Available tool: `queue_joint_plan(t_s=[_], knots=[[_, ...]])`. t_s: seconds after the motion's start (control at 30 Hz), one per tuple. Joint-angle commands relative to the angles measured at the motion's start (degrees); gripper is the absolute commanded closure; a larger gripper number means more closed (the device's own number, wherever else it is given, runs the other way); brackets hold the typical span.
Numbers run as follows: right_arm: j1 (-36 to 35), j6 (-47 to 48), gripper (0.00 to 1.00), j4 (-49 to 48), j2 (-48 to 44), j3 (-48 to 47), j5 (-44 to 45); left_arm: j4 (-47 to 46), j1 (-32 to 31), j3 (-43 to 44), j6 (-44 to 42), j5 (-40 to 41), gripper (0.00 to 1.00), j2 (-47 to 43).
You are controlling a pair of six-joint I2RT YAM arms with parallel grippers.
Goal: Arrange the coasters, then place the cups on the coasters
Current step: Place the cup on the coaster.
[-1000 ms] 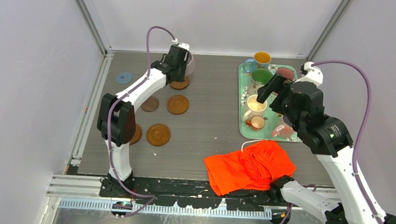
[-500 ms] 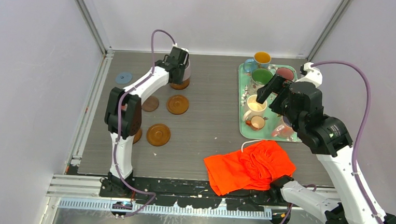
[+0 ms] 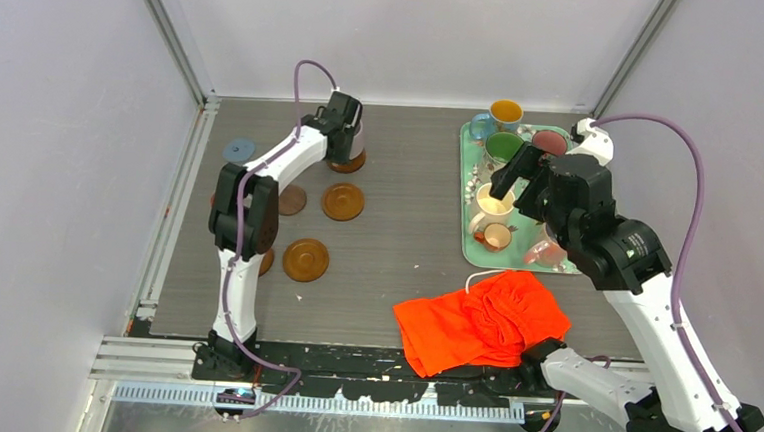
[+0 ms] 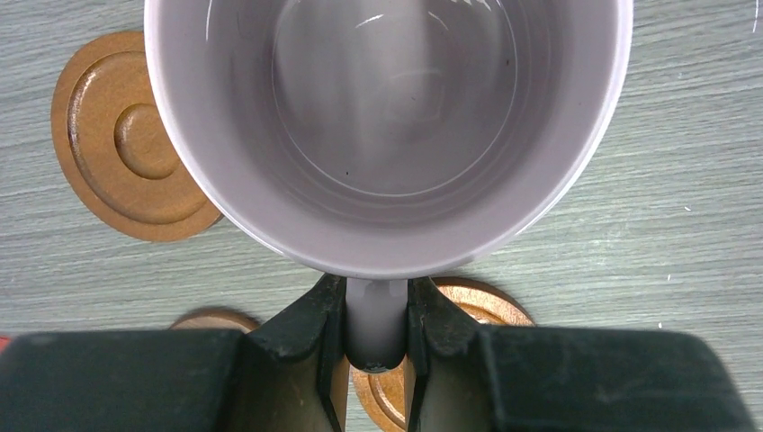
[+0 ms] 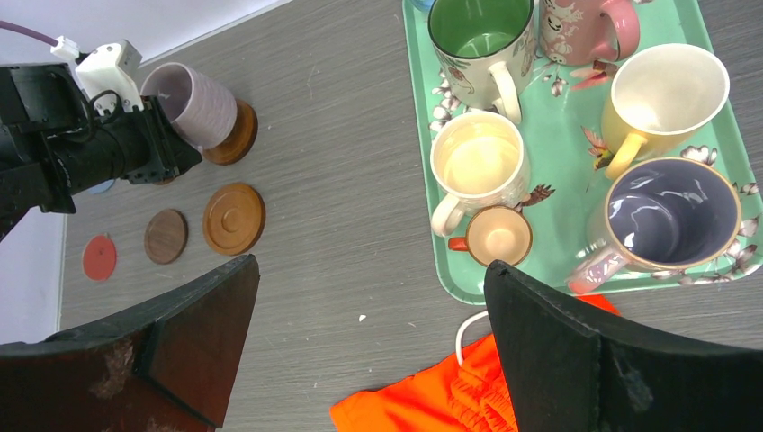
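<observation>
Nearest, at about 6 o'clock on the table, lies a crumpled orange cloth (image 3: pixel 480 320). Beyond it, from 9 to 10 o'clock, the coasters are spread apart in a loose cluster. They include a brown wooden coaster (image 3: pixel 305 259), a grooved brown coaster (image 3: pixel 343 202), a small dark coaster (image 3: pixel 290 199), a small red coaster (image 5: pixel 99 256) and, farther left, a small blue coaster (image 3: pixel 239 150).

At 2 o'clock the right gripper (image 5: pixel 371 335) hangs over the teal floral tray (image 3: pixel 463 191), jaws spread fully and holding nothing. On the tray stand the unplaced cups, among them a cream mug (image 5: pixel 475 162), a tiny orange cup (image 5: pixel 495 236) and a green-lined mug (image 5: pixel 477 31).

Farthest, at 11 o'clock, the left gripper (image 4: pixel 376 315) is clamped tight on the handle of the lilac mug (image 4: pixel 387 135). The mug is upright over the far coaster (image 5: pixel 241 135); whether it rests there or hovers just above, I cannot tell.

The coasters look laid out and the first cup is being delivered. The cups on the tray have yet to be moved.
</observation>
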State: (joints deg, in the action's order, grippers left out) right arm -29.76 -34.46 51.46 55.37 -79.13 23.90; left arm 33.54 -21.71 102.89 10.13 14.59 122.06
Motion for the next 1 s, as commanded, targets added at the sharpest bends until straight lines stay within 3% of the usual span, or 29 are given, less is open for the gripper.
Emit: queue_joint_plan(t_s=[0.0,0.87,0.97], knots=[[0.23,-0.63,0.0,-1.87,0.05,-0.24,-0.14,-4.24,0.53,4.25,-0.19,1.28,1.0,-1.07],[0.19,-0.94,0.0,-1.38,-1.34,0.97,-0.26,-1.21,0.75,5.36,1.98,-1.45,0.99,1.76],[0.18,-0.94,0.0,-1.23,-1.52,1.0,-0.26,-0.63,0.88,5.48,2.47,-1.53,0.95,1.94]])
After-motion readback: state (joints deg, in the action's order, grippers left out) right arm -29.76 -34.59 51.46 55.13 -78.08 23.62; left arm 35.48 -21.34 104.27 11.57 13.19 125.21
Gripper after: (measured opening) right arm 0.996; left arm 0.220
